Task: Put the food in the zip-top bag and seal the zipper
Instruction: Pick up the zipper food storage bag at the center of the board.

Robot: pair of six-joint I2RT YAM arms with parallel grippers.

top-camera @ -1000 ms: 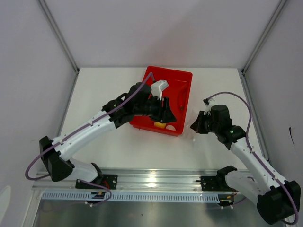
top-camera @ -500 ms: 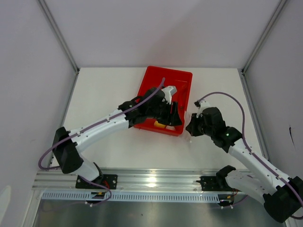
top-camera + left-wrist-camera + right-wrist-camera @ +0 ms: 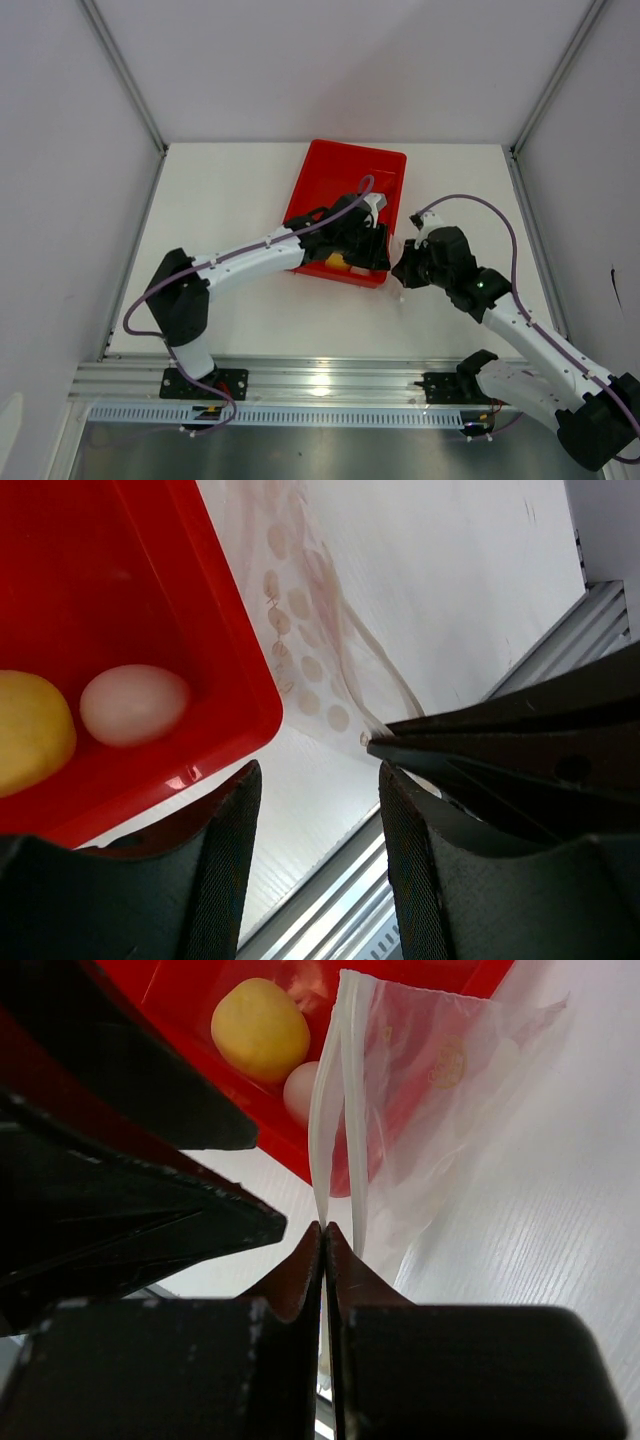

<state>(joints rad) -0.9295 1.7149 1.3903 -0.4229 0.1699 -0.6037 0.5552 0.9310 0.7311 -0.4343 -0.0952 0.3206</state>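
Observation:
My right gripper [image 3: 325, 1230] is shut on one lip of the zipper [image 3: 328, 1130] of the zip-top bag [image 3: 450, 1070], which stands open beside the red tray's near right corner. The bag also shows in the left wrist view [image 3: 315, 640]. The yellow fruit [image 3: 260, 1028] and the pinkish-white ball [image 3: 300, 1092] lie in that tray corner, and also show in the left wrist view, fruit [image 3: 30, 732] and ball [image 3: 135, 703]. My left gripper [image 3: 320, 880] is open and empty over the tray's corner, close to my right gripper [image 3: 402, 272]. The chili is hidden.
The red tray [image 3: 330, 175] sits at the table's middle back, with my left arm [image 3: 260, 258] stretched across its near edge. A metal rail [image 3: 320, 385] runs along the near table edge. Cage posts stand at the back corners.
My left gripper has swung right and nearer, from over the tray's middle to its near right corner. My right gripper shifted slightly left toward the tray, still holding the bag.

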